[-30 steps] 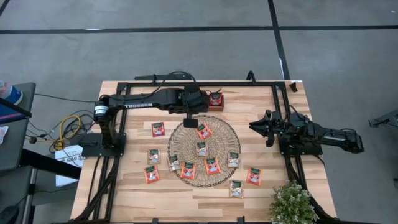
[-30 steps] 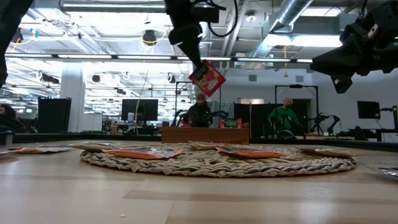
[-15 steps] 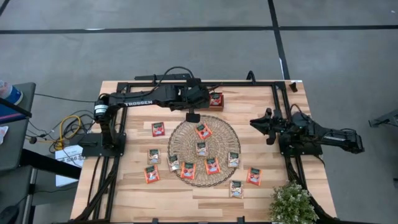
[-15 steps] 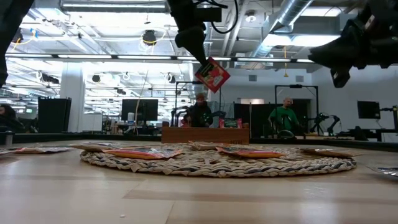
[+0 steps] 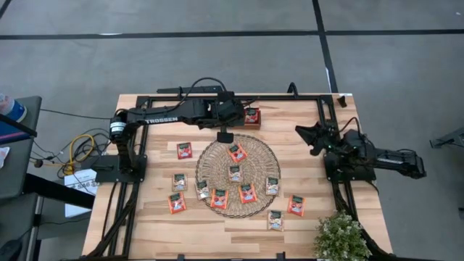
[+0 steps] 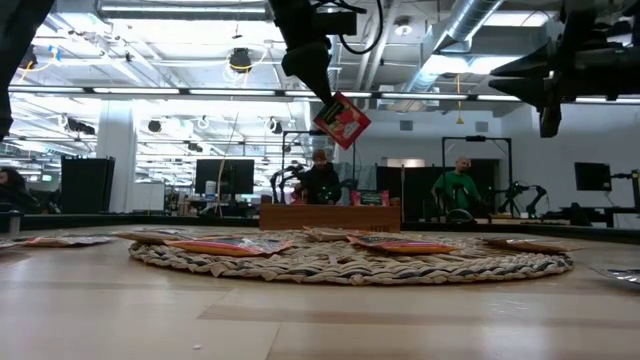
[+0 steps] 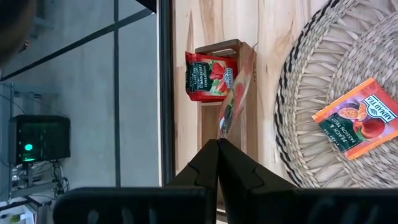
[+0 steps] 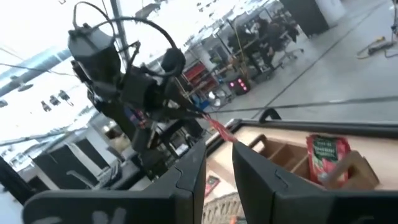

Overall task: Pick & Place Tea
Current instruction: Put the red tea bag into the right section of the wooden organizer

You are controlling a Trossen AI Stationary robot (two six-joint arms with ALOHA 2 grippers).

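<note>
- Between the pressed-together fingers of the left hand (image 7: 218,144), a red tea sachet (image 7: 235,102) hangs by one corner, pinched edge-on so it can slip down into a slot.
- Just beyond that hand sits the wooden tray (image 7: 245,93), with another red sachet (image 7: 209,76) already leaning in it; the carried one seems bound there.
- Beside it lies the woven mat (image 5: 217,168), more sachets scattered on and around it.
- Well apart, the right hand (image 5: 310,135) waits above the surface, fingers slightly parted, holding nothing.

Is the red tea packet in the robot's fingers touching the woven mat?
No, in the low view the red tea packet hangs from the left gripper, high above the woven mat.
</note>
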